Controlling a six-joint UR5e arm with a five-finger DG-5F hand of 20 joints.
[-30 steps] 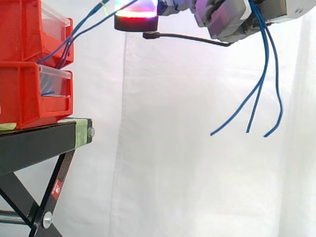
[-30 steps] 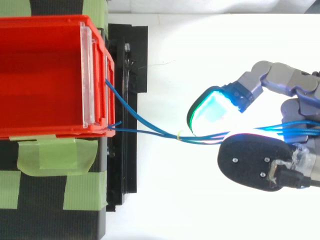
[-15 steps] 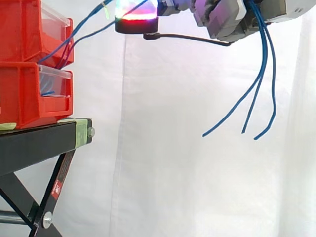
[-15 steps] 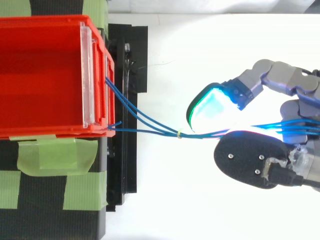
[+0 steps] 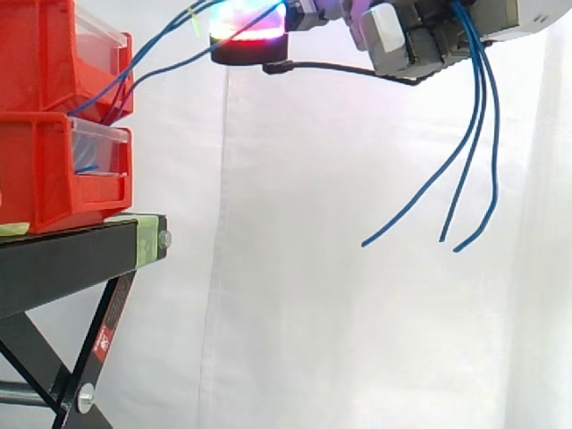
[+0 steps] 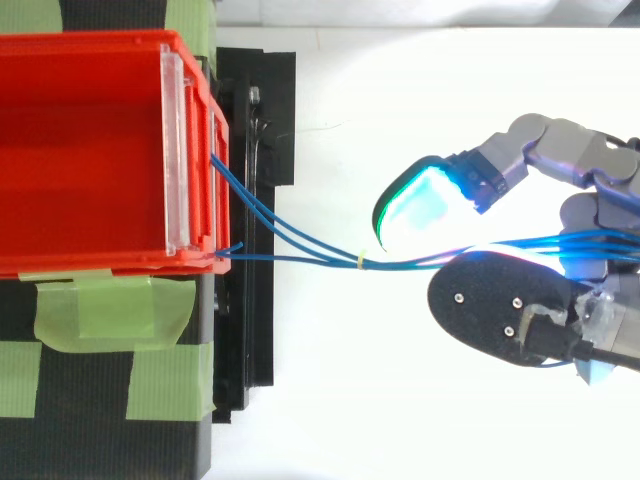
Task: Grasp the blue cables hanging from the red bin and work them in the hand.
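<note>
Several blue cables (image 6: 320, 260), bound by a small yellow tie, run from the front of the lower red bin across to my hand (image 6: 600, 210) on the right. The hand is shut on them: the strands pass between a glowing white-cyan fingertip (image 6: 425, 205) and a black-backed pad just below it. In the side view the hand (image 5: 411, 36) is high at the top right, level with the upper bin's top. The cables' loose ends (image 5: 384, 227) hang down from it in long curves.
Two red bins are stacked, the lower one (image 5: 54, 179) resting on a black stand (image 5: 71, 255) with green tape (image 6: 110, 310) along its top. A white curtain hangs behind. Open space lies below the hand and right of the stand.
The hanging cable ends have swung a little to the left. The fingers have shifted slightly around the strands, and the black-backed pad sits a bit higher in the top view.
</note>
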